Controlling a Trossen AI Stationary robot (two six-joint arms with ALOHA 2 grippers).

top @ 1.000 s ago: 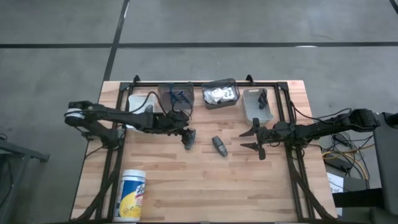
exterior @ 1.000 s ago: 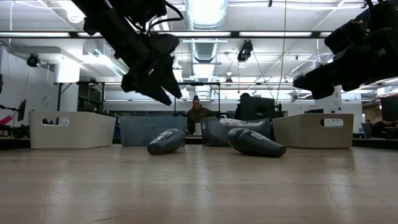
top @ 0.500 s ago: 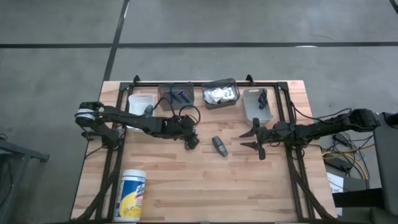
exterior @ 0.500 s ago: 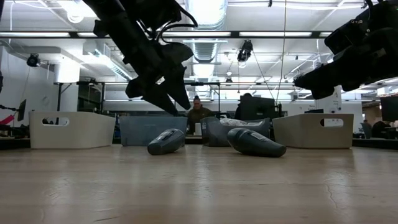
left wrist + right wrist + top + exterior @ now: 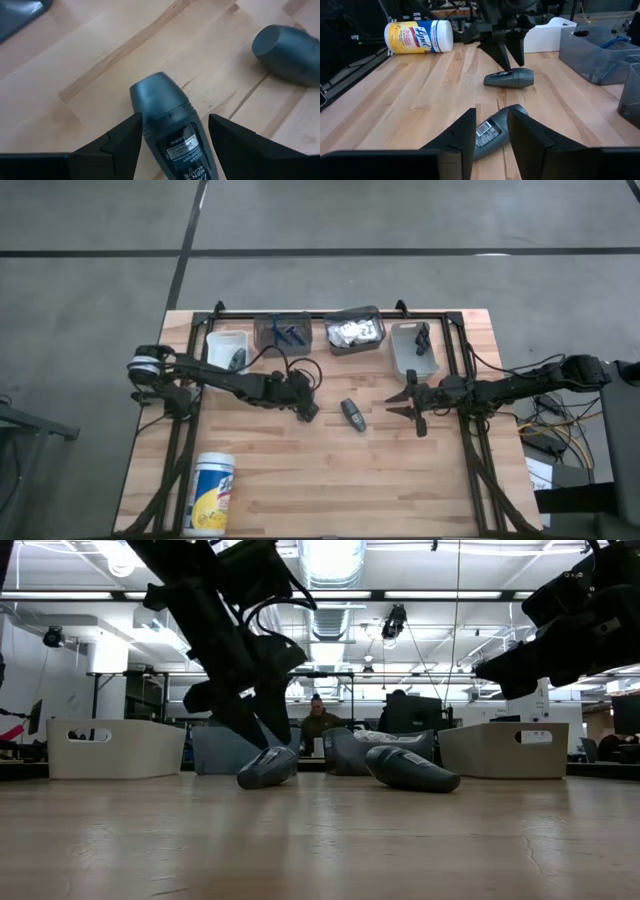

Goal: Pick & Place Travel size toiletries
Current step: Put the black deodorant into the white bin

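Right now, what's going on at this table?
The left gripper is open and down astride one grey tube lying on the table, a finger on each side, not yet closed on it. A second tube lies just to its right. The right gripper hovers beyond that one, holding nothing. Four bins line the far edge.

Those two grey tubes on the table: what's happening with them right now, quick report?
Left end effector open, straddling the near grey tube, not gripping yet. Right end effector hovering apart. Second tube lies free. Nothing in the way.
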